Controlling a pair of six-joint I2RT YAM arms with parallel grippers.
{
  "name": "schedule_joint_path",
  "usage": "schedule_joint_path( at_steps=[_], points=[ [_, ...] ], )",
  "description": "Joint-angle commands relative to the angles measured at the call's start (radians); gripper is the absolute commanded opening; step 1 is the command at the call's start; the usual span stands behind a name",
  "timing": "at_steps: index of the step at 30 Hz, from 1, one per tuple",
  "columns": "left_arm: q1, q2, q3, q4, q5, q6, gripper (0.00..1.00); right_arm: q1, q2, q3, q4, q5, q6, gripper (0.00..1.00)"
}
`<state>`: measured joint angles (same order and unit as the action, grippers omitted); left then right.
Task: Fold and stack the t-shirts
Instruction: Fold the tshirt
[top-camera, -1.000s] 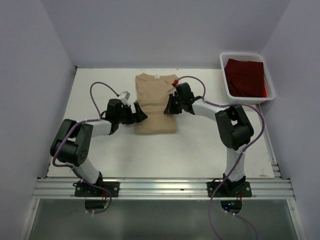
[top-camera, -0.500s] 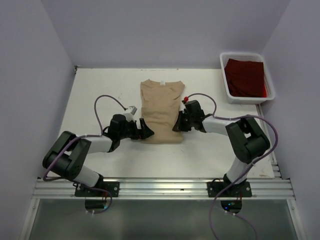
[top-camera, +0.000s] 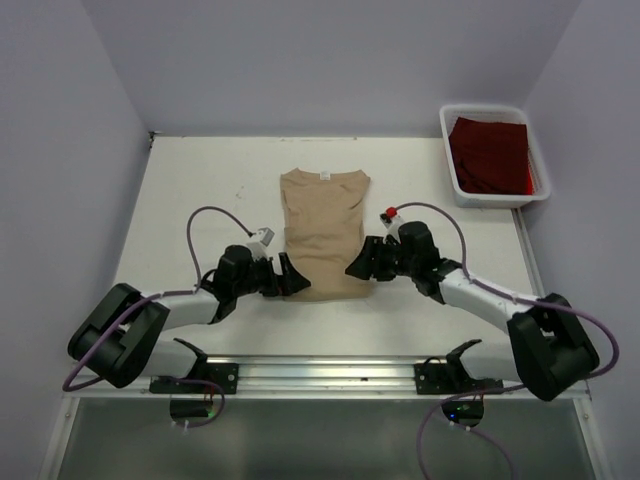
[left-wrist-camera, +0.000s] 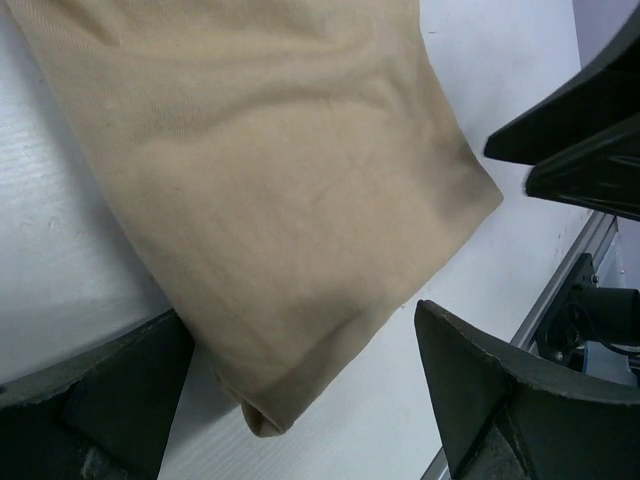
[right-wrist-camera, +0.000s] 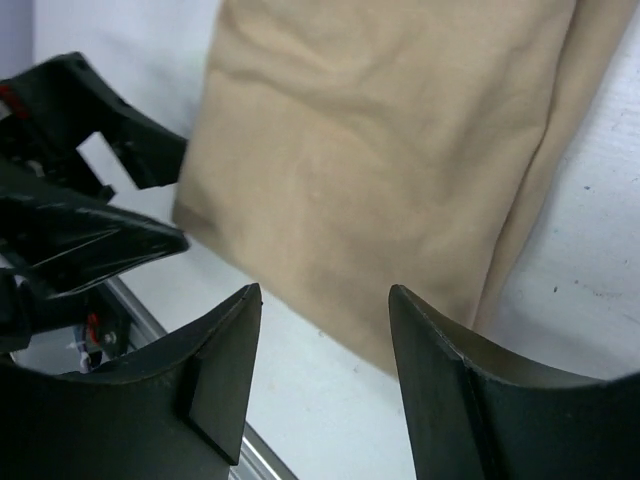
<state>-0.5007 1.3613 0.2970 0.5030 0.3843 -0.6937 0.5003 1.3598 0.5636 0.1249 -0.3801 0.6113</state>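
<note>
- Tan t-shirt (top-camera: 322, 225) lies on the table (top-camera: 200, 200); red t-shirt (top-camera: 490, 152) is in the white bin (top-camera: 447, 150).
- Left gripper (top-camera: 287, 277) and right gripper (top-camera: 360, 268) gape open at its bottom corners.
- Next, I think: pinch hem, fold up.

Plain tan t-shirt (top-camera: 322, 235), dark red t-shirt (top-camera: 488, 155), white bin (top-camera: 488, 199), white table (top-camera: 200, 180), pale lilac walls (top-camera: 320, 60)

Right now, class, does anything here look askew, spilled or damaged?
Nothing stands out. The tan shirt lies flat on the table, only softly wrinkled, with the left gripper and right gripper open at its near corners. The red shirt sits in the bin.
</note>
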Motion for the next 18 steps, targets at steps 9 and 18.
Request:
schedule_joint_path(
  at_steps=[9, 18],
  points=[
    [-0.009, 0.080, -0.084, -0.190, -0.032, -0.032, 0.95, 0.003, -0.271, -0.114, -0.174, 0.139, -0.007, 0.59],
    [-0.010, 0.147, -0.090, -0.132, -0.009, -0.046, 0.95, 0.001, -0.189, -0.166, -0.099, 0.182, 0.022, 0.58]
  ],
)
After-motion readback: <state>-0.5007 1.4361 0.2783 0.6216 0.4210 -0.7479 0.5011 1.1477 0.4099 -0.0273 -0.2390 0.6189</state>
